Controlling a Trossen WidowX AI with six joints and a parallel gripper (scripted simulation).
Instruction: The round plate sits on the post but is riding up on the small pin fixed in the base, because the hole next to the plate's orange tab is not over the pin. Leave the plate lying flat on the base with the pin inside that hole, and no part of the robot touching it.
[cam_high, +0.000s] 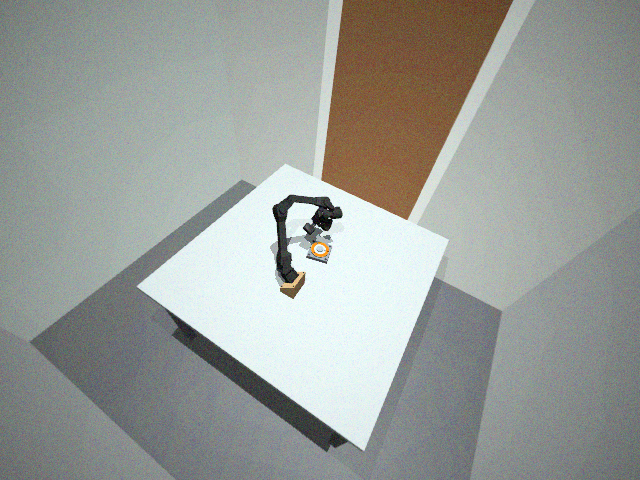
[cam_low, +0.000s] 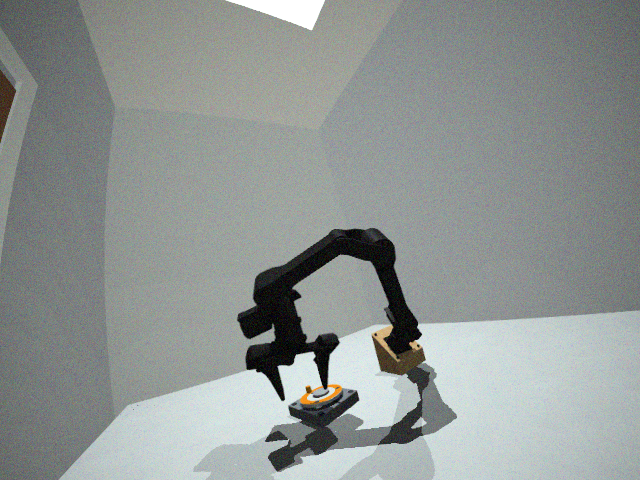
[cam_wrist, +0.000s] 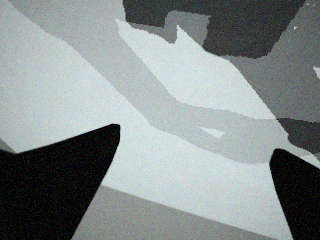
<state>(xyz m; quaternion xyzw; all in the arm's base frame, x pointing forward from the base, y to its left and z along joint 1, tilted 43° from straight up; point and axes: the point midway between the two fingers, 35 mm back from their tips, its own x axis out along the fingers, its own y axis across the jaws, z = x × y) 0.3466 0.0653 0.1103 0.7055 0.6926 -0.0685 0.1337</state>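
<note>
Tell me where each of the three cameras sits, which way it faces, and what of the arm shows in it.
Top: high overhead, tilted down on the white table; the whole arm, its tan mount and the orange-ringed plate show, small.
Exterior: low near the table, looking across it at the plate on its dark base; the full arm and the open gripper show.
Wrist: on the gripper, looking down at the table and shadows; only the two dark fingertips show, no plate.
Top and exterior share arm, mount, plate and base.

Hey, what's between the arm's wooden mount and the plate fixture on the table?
Only bare table crossed by the arm's shadow lies between the mount and the plate; no other thing stands there. The exterior view shows it best.
</note>
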